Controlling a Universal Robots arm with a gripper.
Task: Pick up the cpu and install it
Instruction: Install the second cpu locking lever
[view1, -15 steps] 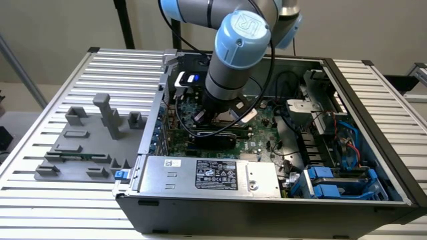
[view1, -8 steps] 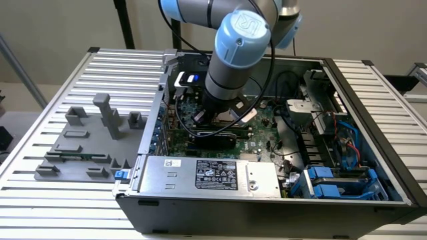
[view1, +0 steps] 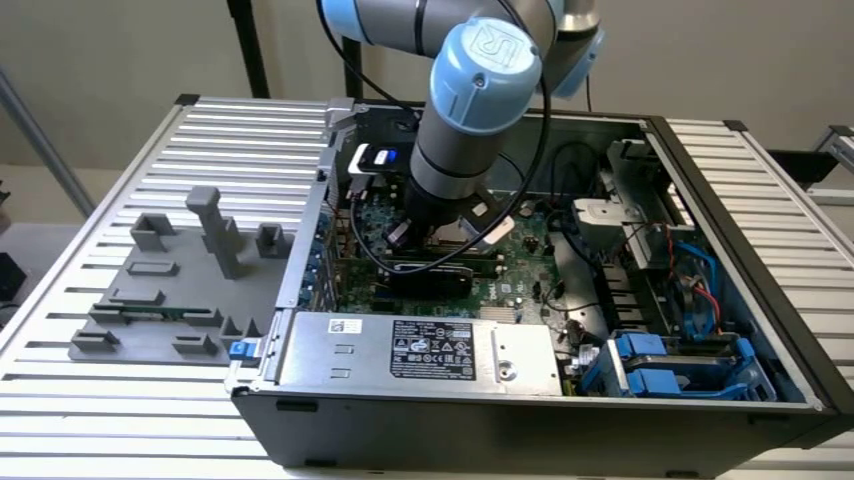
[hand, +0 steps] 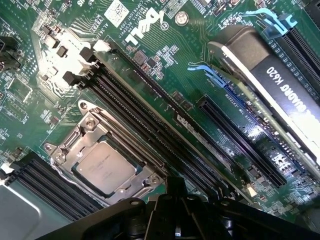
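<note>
Slatted aluminium table (view1: 120, 160) is carrying an open PC case (view1: 747, 250), with a grey fixture (view1: 167, 290) lying on the exterior view's left. Arm is reaching down into the case over the motherboard (hand: 165, 55), in the middle of the board area.

Gripper (hand: 175, 220): dark body is showing along one edge of the wrist view; jaws are standing closed and nothing is sitting between them.

Cpu (hand: 106, 166): is already lying flat in the socket (hand: 75, 142), metal top facing up toward the camera, near the gripper but apart from it. Socket frame is surrounding it on all sides. Chip is nearly square, so there is hardly any long axis; its edges are running parallel to the RAM slots (hand: 145, 110) just beside the socket, diagonal in the wrist view. Printed text on the lid is too small to read, so I cannot tell the notch or pin-one corner.

Judgement: placement appears done, seating is being checked. To do this step well, chip should be sitting level inside the frame with no raised corner, and no downward force should be going on it while it is misaligned. Graphics card (hand: 280, 90) is sitting on the far side of the slots, well apart.
</note>
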